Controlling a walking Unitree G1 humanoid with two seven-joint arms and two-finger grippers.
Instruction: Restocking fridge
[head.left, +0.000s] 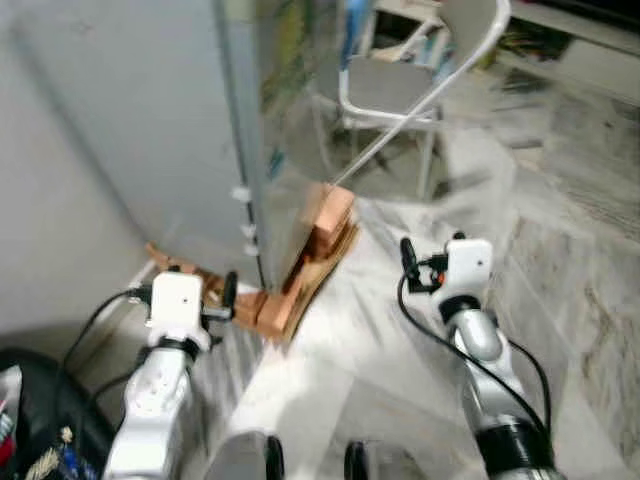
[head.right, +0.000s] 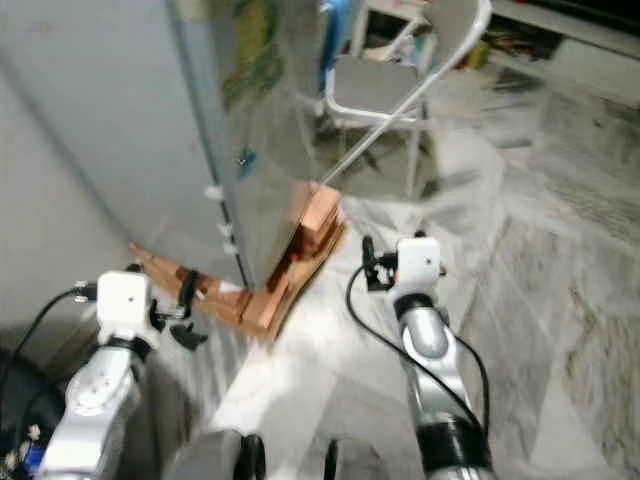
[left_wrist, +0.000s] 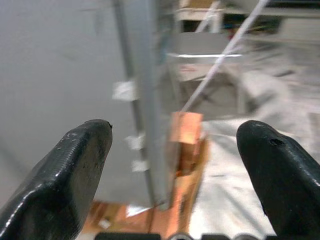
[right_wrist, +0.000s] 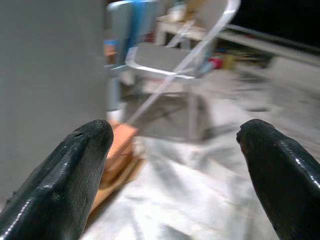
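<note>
We hold both arms forward, left gripper (left_wrist: 175, 150) and right gripper (right_wrist: 175, 145) spread wide, empty, aimed at the grey fridge (head.left: 150, 110) at eleven o'clock; views blurred.

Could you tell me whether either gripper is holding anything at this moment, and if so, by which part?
Nothing is held. The left gripper and the right gripper both have their jaws wide apart with nothing between them, raised toward the fridge.

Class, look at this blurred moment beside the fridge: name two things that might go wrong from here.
1. Wooden blocks lie on the floor by the fridge; a foot may trip on them.
2. The white chair stands close ahead; the open right tool might strike it.
</note>
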